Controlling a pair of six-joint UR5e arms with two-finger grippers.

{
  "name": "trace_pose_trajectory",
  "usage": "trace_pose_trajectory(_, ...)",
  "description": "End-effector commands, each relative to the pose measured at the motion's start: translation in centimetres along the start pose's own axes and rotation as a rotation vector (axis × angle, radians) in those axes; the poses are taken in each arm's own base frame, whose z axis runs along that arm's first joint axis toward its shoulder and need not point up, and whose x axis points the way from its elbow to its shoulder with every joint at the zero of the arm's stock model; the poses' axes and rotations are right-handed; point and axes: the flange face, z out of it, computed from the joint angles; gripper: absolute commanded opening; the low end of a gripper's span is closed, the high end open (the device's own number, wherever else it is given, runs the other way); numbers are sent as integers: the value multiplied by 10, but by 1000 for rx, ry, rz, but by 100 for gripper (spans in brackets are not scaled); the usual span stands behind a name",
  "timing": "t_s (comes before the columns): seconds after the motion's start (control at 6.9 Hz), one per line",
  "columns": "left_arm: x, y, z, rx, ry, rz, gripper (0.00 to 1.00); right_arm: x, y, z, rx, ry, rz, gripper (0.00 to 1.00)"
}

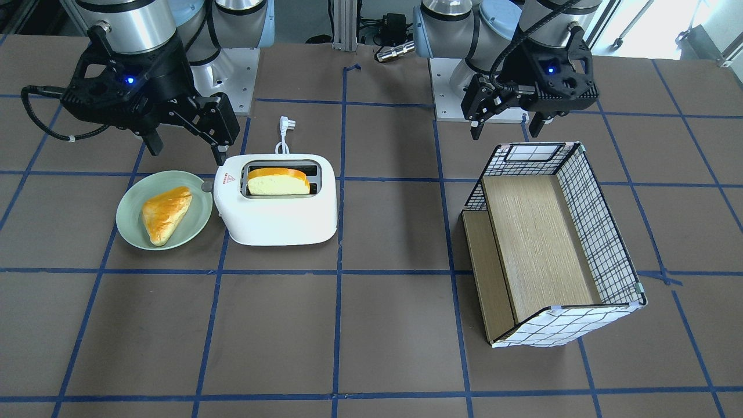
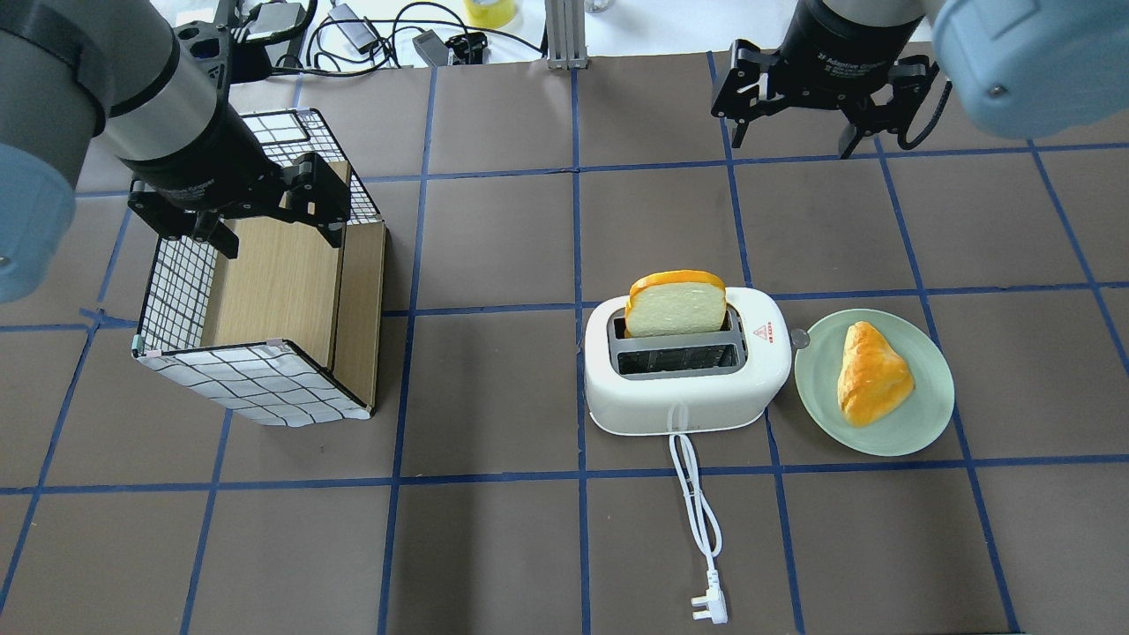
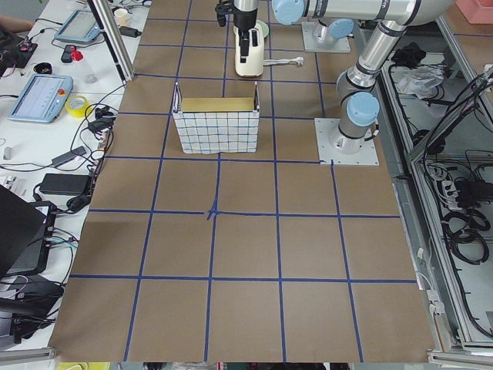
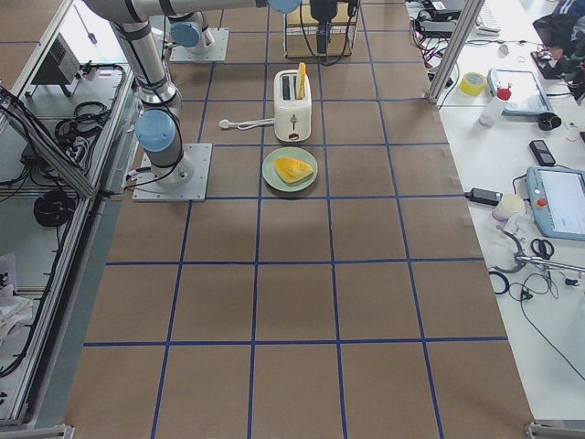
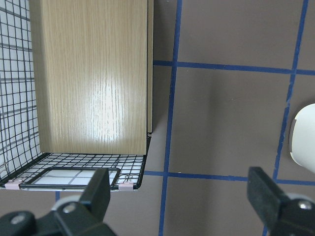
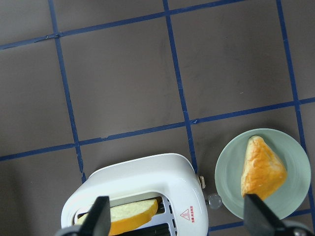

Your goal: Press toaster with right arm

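Observation:
The white two-slot toaster [image 1: 278,217] stands on the table, also seen in the overhead view [image 2: 635,407] and the right wrist view [image 6: 138,179]. A bread slice [image 2: 676,304] sticks up out of one slot. The small grey lever knob [image 2: 799,338] is on the end facing the plate, in the front view [image 1: 206,186] too. My right gripper [image 2: 794,134] is open and empty. It hangs above the table on the far side of the toaster, apart from it, and shows in the front view [image 1: 187,145]. My left gripper [image 2: 275,235] is open and empty above the basket.
A green plate [image 2: 926,419] with a pastry [image 2: 869,375] lies right beside the toaster's knob end. The toaster's white cord and plug [image 2: 699,520] trail toward my base. A wire-grid basket [image 2: 176,282] with wooden panels lies on its side at the left.

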Motion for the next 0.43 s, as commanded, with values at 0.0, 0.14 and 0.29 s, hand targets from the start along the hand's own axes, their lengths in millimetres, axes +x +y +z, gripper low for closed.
trace_pose_trajectory(0.0, 0, 0, 0, 0, 0, 0, 100, 3, -2, 4, -11, 6, -36, 60)
trace_pose_trajectory(0.14, 0, 0, 0, 0, 0, 0, 100, 10, -4, 10, -40, 11, -61, 11)
trace_pose_trajectory(0.29, 0, 0, 0, 0, 0, 0, 100, 34, -14, 20, -88, 5, -78, 0)
